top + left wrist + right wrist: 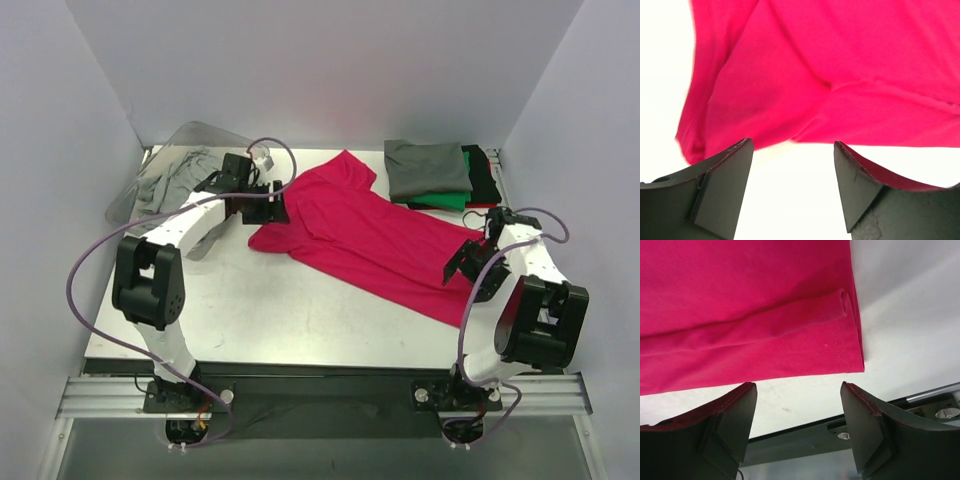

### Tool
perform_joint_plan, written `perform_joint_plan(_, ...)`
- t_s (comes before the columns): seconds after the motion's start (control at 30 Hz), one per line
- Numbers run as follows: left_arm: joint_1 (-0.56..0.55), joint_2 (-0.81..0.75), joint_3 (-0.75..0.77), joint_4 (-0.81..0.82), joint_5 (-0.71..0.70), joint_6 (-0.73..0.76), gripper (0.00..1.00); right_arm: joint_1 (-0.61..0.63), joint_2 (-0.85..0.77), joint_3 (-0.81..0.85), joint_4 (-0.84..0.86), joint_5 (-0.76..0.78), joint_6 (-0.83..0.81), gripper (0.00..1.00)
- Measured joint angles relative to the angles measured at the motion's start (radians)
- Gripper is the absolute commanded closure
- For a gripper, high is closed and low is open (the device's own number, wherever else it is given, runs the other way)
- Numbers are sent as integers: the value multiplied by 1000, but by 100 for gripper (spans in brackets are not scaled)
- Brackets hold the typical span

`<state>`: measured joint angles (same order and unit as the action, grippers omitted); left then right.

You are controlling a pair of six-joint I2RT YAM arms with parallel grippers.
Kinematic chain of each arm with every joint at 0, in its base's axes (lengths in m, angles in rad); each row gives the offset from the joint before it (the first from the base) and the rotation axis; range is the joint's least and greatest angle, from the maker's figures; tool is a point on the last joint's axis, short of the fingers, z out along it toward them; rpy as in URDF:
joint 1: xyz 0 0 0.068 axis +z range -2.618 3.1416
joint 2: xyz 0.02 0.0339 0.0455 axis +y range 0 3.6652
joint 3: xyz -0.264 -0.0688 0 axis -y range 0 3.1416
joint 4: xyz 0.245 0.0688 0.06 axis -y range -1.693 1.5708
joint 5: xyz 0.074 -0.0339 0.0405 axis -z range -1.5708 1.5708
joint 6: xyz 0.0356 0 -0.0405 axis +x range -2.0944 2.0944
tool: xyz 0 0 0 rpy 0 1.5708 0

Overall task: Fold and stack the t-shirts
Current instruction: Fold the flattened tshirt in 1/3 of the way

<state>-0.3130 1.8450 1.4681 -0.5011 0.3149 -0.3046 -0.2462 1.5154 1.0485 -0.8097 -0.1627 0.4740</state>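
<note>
A bright magenta-red t-shirt (370,235) lies spread slantwise across the white table, collar end at the left, hem at the right. My left gripper (278,205) stands open at the shirt's left edge, with nothing between its fingers; the left wrist view shows the shirt (830,70) just beyond the open gripper (792,150). My right gripper (462,262) is open beside the hem; in the right wrist view the stitched hem corner (847,347) lies just past the empty gripper (797,390). Folded t-shirts are stacked at the back right: dark grey (425,168) on top, green (450,200), black (485,175) and red underneath.
A clear plastic bin (190,140) sits at the back left with light grey shirts lying inside it. White walls close in the back and sides. The table's near edge and metal rail (925,395) lie close under my right gripper.
</note>
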Motion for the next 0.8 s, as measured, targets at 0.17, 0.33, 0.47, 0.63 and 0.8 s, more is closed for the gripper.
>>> perform_joint_plan(0.17, 35, -37, -130, 34, -13, -8, 30, 19, 0, -99, 3, 6, 19, 46)
perform_joint_plan(0.33, 39, -30, -172, 36, -35, -6, 32, 19, 16, -115, 9, 17, 27, 52)
perform_joint_plan(0.47, 39, -17, -187, 48, -50, -8, 33, 19, 57, -116, 23, 26, 31, 53)
perform_joint_plan(0.63, 40, 20, -214, 84, -50, -27, 33, 19, 103, -121, 38, 44, 34, 53)
perform_joint_plan(0.8, 46, 49, -218, 134, -49, -58, 33, 19, 130, -131, 51, 58, 34, 54)
